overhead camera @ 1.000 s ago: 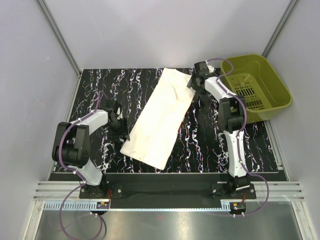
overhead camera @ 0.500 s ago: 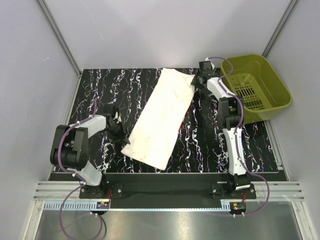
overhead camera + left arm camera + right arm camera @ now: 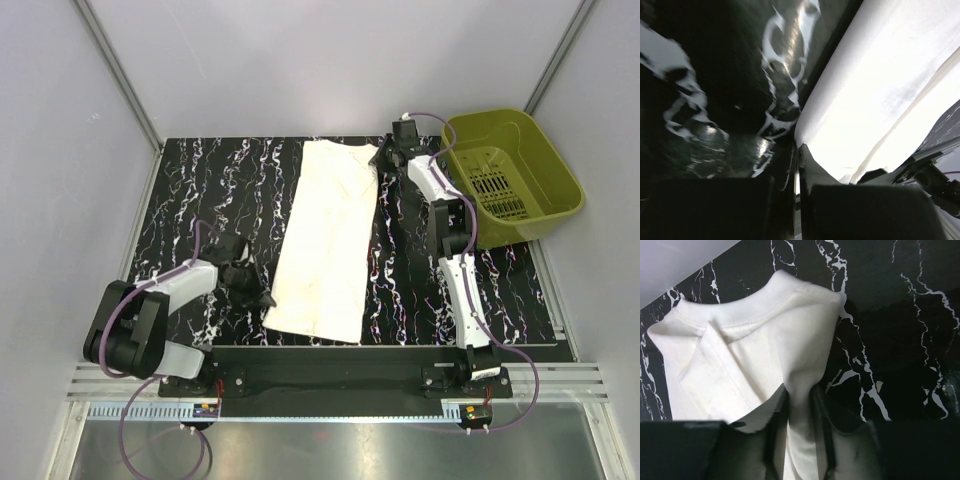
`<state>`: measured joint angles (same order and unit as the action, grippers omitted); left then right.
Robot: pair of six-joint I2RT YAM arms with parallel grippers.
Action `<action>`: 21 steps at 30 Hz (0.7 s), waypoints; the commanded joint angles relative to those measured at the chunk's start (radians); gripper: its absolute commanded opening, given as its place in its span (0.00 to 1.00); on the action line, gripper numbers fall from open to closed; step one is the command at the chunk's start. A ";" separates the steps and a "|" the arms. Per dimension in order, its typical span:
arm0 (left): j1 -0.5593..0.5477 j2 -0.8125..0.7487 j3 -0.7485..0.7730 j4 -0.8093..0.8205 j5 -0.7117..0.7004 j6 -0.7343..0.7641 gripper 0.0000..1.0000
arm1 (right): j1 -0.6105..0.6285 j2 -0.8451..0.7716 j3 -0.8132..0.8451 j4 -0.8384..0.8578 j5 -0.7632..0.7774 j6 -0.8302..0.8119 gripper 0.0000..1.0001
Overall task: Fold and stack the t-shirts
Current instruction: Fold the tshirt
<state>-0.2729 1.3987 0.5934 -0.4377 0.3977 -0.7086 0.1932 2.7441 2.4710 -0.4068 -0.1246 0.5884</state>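
Observation:
A white t-shirt (image 3: 325, 240), folded into a long strip, lies on the black marbled table (image 3: 200, 190), running from the far edge toward the near edge. My left gripper (image 3: 264, 298) is shut on its near left corner. In the left wrist view a thin edge of the t-shirt (image 3: 865, 90) runs between the closed left gripper (image 3: 798, 152) jaws. My right gripper (image 3: 381, 157) is shut on the far right corner. In the right wrist view a pinched fold of the t-shirt (image 3: 755, 340) sits in the right gripper (image 3: 800, 397), with a hemmed layer spread beyond it.
An olive green basket (image 3: 510, 175) stands at the far right, partly off the table. Grey walls close in the back and both sides. The arm bases sit on a black rail (image 3: 330, 375) along the near edge.
Both grippers have closed on the t-shirt's corners. The left one drew toward the near edge and the right one shifted left at the far edge, turning the strip from slanted to nearly straight.

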 commanded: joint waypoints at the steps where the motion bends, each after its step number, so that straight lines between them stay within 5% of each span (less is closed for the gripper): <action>1: -0.071 -0.065 -0.040 -0.036 -0.056 -0.104 0.06 | -0.003 -0.024 0.094 -0.068 -0.011 -0.012 0.34; 4: -0.083 -0.162 -0.014 -0.105 -0.115 -0.108 0.38 | -0.003 -0.117 0.047 -0.128 -0.010 -0.047 0.50; 8: -0.083 -0.269 0.078 -0.246 -0.236 -0.031 0.55 | -0.005 -0.280 -0.070 -0.197 0.048 -0.108 0.64; 13: -0.083 -0.267 0.224 -0.195 -0.221 0.040 0.54 | -0.003 -0.484 -0.305 -0.208 -0.025 -0.085 0.65; 18: -0.083 -0.048 0.345 0.097 -0.070 0.080 0.52 | 0.015 -0.673 -0.735 0.078 -0.202 0.109 0.66; 21: -0.083 0.086 0.419 0.273 -0.072 0.051 0.51 | 0.051 -0.719 -0.855 0.215 -0.240 0.182 0.67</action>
<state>-0.3561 1.3849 0.9466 -0.4072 0.2768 -0.6666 0.2020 2.0377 1.7298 -0.3794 -0.2569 0.6548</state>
